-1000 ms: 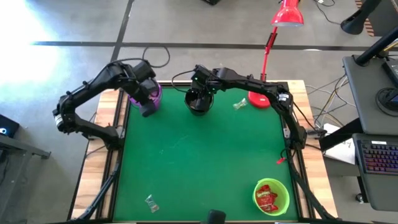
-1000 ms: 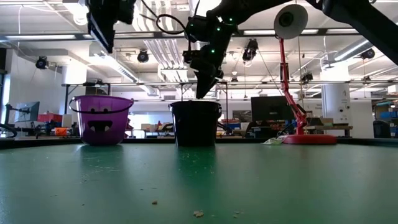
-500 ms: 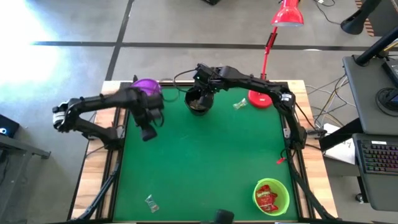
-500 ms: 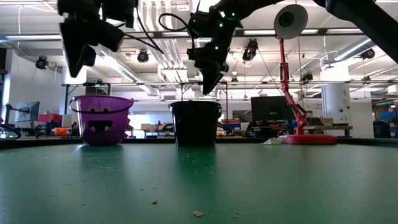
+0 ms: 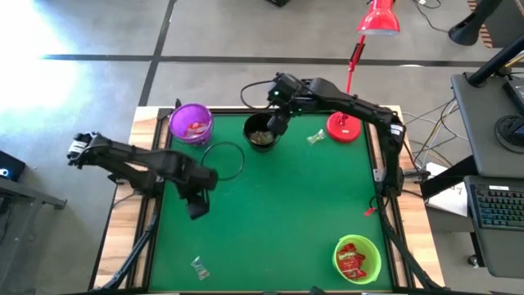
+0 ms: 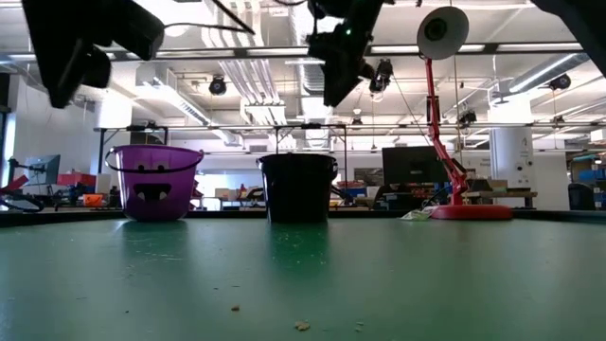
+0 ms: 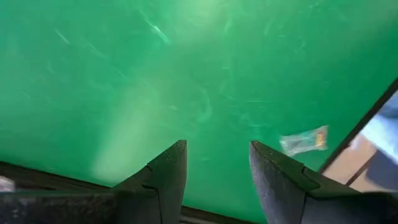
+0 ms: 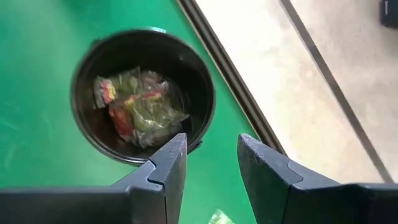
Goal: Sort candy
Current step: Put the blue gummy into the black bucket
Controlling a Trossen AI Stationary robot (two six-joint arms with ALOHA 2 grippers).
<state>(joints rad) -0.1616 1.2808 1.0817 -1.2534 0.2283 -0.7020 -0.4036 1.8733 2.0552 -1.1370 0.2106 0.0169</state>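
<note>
The candy is small wrapped sweets. One clear-wrapped piece (image 5: 199, 266) lies near the mat's front left corner and shows in the left wrist view (image 7: 303, 140). Another clear piece (image 5: 316, 137) lies by the lamp base. My left gripper (image 5: 196, 211) hangs open and empty over the mat's left half (image 7: 217, 180). My right gripper (image 5: 277, 127) is open and empty (image 8: 211, 168), above the right rim of the black bowl (image 8: 143, 93). That bowl holds several clear and greenish sweets (image 8: 140, 106). The purple bowl (image 5: 191, 121) holds red sweets, and so does the green bowl (image 5: 358, 256).
A red desk lamp stands with its base (image 5: 342, 129) at the far right of the mat. A dark cable loop (image 5: 223, 160) on my left arm hangs in the air. A small red thing (image 5: 370, 211) sits at the mat's right edge. The green mat's (image 5: 278, 205) middle is bare.
My left gripper has swung from above the purple bowl toward the table's near edge and come down over the mat's left half. The purple bowl, covered before, now shows red sweets. My right gripper has risen above the black bowl and shifted a little toward the table's right.
</note>
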